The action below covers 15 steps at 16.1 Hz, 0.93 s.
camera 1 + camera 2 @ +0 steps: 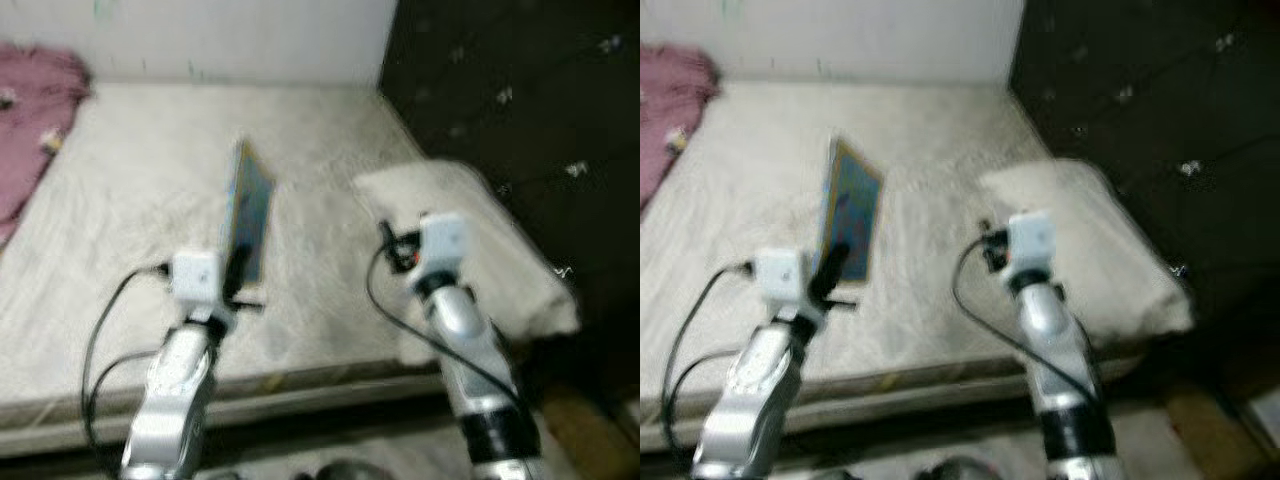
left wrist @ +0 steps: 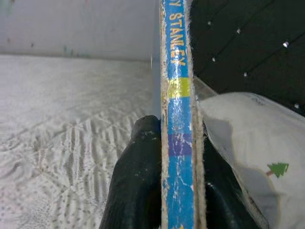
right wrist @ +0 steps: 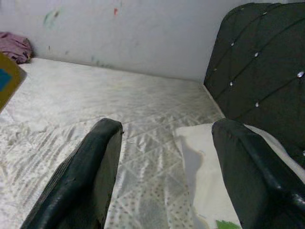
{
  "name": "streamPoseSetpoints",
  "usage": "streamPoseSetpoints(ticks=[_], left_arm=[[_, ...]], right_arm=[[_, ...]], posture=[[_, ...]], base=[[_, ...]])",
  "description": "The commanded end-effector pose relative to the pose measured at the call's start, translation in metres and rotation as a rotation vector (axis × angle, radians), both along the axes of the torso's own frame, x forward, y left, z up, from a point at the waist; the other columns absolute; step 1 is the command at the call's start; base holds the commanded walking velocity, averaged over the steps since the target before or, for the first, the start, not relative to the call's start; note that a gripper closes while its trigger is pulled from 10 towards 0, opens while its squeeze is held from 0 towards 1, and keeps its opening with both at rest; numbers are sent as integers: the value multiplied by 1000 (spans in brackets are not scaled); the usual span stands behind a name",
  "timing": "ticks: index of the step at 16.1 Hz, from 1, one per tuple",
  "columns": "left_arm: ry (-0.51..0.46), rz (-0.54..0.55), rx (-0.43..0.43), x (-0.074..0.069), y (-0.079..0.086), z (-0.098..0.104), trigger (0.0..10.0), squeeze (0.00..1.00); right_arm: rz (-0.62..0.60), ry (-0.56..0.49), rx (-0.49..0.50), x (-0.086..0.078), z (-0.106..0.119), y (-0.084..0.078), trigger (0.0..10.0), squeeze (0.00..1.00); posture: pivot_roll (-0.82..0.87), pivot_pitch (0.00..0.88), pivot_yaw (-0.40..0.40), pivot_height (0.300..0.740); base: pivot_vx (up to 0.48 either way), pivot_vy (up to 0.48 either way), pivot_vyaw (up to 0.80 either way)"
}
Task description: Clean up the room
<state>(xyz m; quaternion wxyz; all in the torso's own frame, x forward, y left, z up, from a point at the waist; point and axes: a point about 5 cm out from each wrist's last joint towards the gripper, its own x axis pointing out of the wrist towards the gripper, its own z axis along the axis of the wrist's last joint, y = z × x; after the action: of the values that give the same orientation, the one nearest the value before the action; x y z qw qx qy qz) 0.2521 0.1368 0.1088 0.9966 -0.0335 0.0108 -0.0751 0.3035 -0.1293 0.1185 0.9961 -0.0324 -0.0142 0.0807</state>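
Observation:
A thin blue picture book (image 1: 247,210) stands on edge above the white mattress (image 1: 130,200), held up by my left gripper (image 1: 238,268), which is shut on its lower part. In the left wrist view the book's blue spine (image 2: 177,119) with yellow lettering runs between the two black fingers (image 2: 136,186). My right gripper (image 3: 164,162) is open and holds nothing; it hovers over the mattress beside a white pillow (image 1: 480,240).
A dark tufted headboard (image 1: 520,90) stands to the right of the bed. A crumpled pink cloth (image 1: 30,120) lies at the bed's far left. A pale wall (image 1: 230,35) runs behind the bed. The bed's front edge (image 1: 250,390) is near my arms.

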Motion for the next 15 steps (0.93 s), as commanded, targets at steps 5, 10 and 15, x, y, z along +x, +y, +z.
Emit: streamPoseSetpoints(ticks=[5, 10, 15], left_arm=[[-65, -4, -29, 2, -6, 12, 10000, 0], [-87, 35, -36, 2, -1, 16, 10000, 0], [-91, 8, -59, 0, -1, 17, 10000, 0]], right_arm=[[-8, -10, -20, 2, 3, -6, 10000, 0], [-5, -9, -24, 3, 3, -7, 10000, 0], [-8, -2, -25, 2, 1, -7, 10000, 0]], posture=[[-69, 0, -75, 740], [-68, 0, -80, 740], [-68, 0, -83, 740]], base=[[0, -274, 0], [0, 0, 0], [0, 0, 0]])
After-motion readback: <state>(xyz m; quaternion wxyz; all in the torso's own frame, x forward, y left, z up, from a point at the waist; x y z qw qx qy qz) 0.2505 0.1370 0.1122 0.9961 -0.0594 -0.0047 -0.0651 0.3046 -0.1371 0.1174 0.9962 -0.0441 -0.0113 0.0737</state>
